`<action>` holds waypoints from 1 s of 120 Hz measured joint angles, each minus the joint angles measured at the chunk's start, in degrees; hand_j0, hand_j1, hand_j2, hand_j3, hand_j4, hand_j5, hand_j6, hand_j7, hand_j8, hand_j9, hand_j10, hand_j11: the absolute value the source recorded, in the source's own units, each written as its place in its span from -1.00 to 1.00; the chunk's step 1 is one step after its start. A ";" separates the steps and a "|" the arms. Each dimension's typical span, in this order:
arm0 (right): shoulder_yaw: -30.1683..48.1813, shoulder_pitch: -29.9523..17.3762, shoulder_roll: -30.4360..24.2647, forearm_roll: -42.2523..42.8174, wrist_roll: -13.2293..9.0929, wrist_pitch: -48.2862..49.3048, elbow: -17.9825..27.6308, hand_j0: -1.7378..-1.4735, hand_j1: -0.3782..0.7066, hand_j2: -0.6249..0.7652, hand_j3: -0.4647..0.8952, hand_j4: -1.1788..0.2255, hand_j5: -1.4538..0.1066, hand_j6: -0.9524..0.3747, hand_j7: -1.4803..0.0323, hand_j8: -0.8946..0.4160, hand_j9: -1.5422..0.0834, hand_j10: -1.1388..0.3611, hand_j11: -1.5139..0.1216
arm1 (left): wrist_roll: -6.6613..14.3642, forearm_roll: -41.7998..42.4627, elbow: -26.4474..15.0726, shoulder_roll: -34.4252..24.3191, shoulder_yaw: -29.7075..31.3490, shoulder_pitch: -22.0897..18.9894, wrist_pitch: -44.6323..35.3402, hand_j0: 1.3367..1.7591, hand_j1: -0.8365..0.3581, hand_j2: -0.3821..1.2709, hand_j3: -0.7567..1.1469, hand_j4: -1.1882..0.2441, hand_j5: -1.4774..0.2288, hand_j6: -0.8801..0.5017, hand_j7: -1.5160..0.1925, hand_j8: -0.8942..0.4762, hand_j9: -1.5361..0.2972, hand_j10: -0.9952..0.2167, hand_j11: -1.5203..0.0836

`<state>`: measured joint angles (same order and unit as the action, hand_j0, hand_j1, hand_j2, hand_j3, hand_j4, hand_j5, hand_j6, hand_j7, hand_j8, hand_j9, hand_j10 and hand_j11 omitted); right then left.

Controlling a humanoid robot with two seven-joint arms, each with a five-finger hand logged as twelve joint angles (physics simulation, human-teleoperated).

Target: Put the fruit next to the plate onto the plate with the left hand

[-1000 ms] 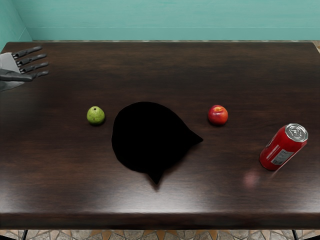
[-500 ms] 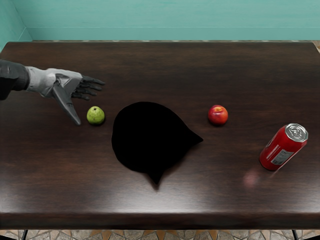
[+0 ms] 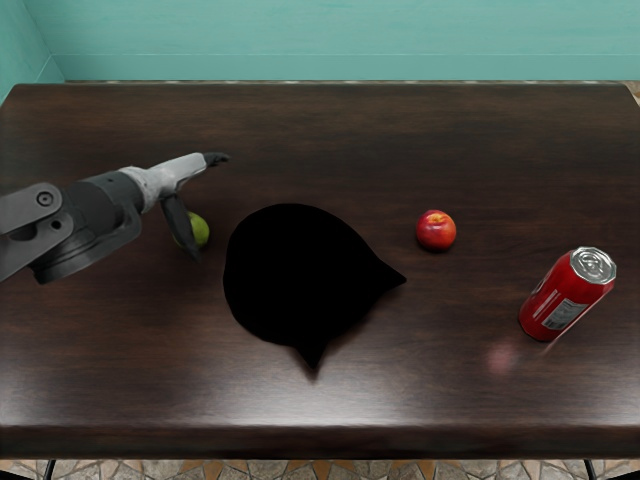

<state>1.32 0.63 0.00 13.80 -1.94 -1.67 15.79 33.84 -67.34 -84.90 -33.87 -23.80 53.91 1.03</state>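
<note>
A small green fruit [image 3: 200,231] lies on the dark table just left of the black plate [image 3: 300,275]. My left hand [image 3: 197,198] reaches in from the left edge and hovers over the fruit. Its fingers [image 3: 210,159] stretch out straight past the fruit toward the back. The thumb [image 3: 181,224] hangs down on the fruit's left side and hides part of it. The hand is open and grips nothing. A red apple [image 3: 435,230] sits to the right of the plate, a short gap away from it.
A red soda can [image 3: 565,293] stands upright near the table's right edge. The thick grey forearm [image 3: 70,225] lies over the left part of the table. A teal wall runs behind the far edge.
The left arm has swung further in and turned, bringing the hand from beside the fruit's upper left to right over it. The thumb now covers the fruit's left side.
</note>
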 joint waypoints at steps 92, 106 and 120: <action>0.00 0.01 0.00 0.00 0.00 0.00 -0.01 -0.40 -0.95 -0.10 -0.32 0.68 0.86 0.44 0.96 0.37 0.90 0.52 0.85 | -0.42 -2.88 12.81 7.68 6.07 -2.10 -16.25 0.52 0.79 -0.51 -0.20 0.52 0.58 0.13 0.62 0.16 0.54 0.48 0.74; 0.00 -0.01 0.00 0.00 0.00 0.00 -0.02 -0.40 -0.95 -0.10 -0.32 0.68 0.86 0.44 0.96 0.37 0.90 0.52 0.85 | -0.39 -2.94 13.36 7.68 7.31 -1.90 -16.71 0.52 0.66 -0.48 -0.20 0.44 0.48 0.04 0.53 0.07 0.45 0.38 0.63; 0.00 0.01 0.00 0.00 0.00 0.00 0.01 -0.40 -0.95 -0.10 -0.32 0.68 0.86 0.44 0.96 0.37 0.90 0.52 0.85 | -0.36 -2.92 13.53 7.63 7.76 -1.70 -16.76 0.52 0.53 -0.46 -0.20 0.36 0.40 -0.04 0.45 -0.01 0.37 0.29 0.55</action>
<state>1.32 0.64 0.00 13.80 -1.94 -1.67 15.80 33.48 -70.25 -71.36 -26.23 -16.04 52.20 -15.73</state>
